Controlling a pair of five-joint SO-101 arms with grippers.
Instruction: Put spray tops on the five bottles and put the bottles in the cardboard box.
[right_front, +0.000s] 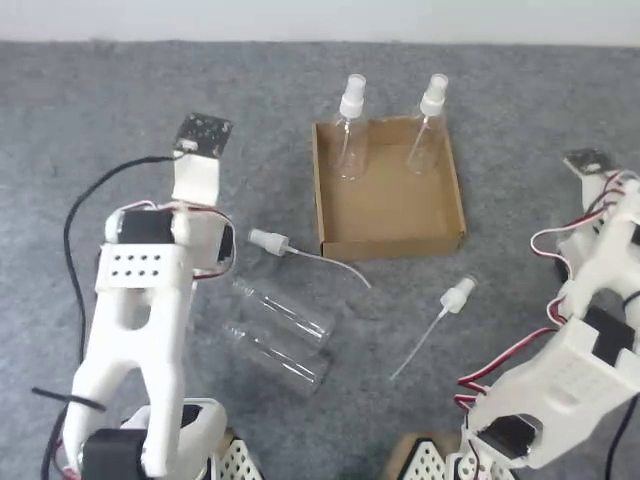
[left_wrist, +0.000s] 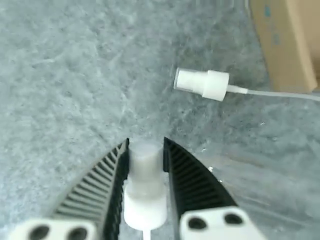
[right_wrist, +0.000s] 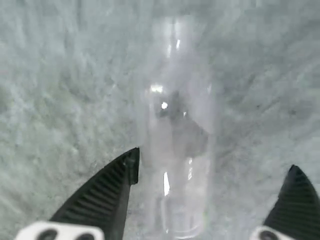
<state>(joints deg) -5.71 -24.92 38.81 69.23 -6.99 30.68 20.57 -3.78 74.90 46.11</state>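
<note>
Grey carpet (right_front: 100, 110), left gripper (left_wrist: 146, 145) clamped on a spray top (left_wrist: 145, 200), loose top (left_wrist: 202, 84) lying near the box (left_wrist: 285, 45), right gripper (right_wrist: 215, 160) wide apart, clear bottle (right_wrist: 177, 125) between its fingers (right_wrist: 110, 190).

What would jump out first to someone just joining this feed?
Two capped bottles stand at the far end of the cardboard box. The left jaws clamp a spray top, and the right jaws stand open on either side of a bare bottle on the carpet.

Grey, mottled felt-like mat (right_front: 90, 110) spread across nearly the whole frame, lit softly and evenly. Along the top edge, a pale, plain wall strip (right_front: 300, 15).
</note>
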